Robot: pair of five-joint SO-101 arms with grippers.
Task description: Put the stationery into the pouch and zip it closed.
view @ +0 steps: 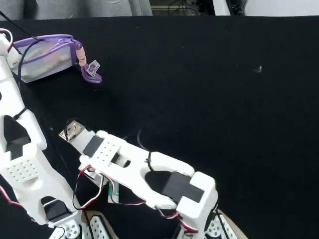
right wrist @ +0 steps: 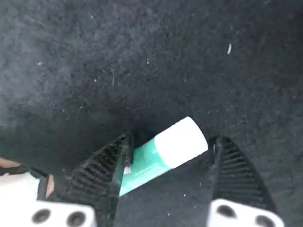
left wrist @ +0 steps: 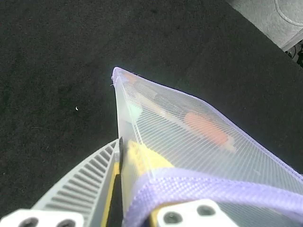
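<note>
A black cloth worktop runs to a pale curtain at the back. From above, the pouch, see-through with purple trim, is held up over the far left corner, and its zip pull hangs off the end nearer the middle of the cloth. The right hand sits well apart from the pouch, toward the arms' bases. At the left wrist, the left hand is pinched on the purple rim of the pouch, and orange and yellow things show through the mesh. The pouch looks soft and floppy, so the stitched rim seems the firmest place to hold. At the right wrist, the right hand is spread, its fingers either side of a green-and-white glue stick lying on the cloth. The stick looks light, stiff and smooth, and likely to roll, so a grip across its middle should suit. Its faint print is too small to read.
</note>
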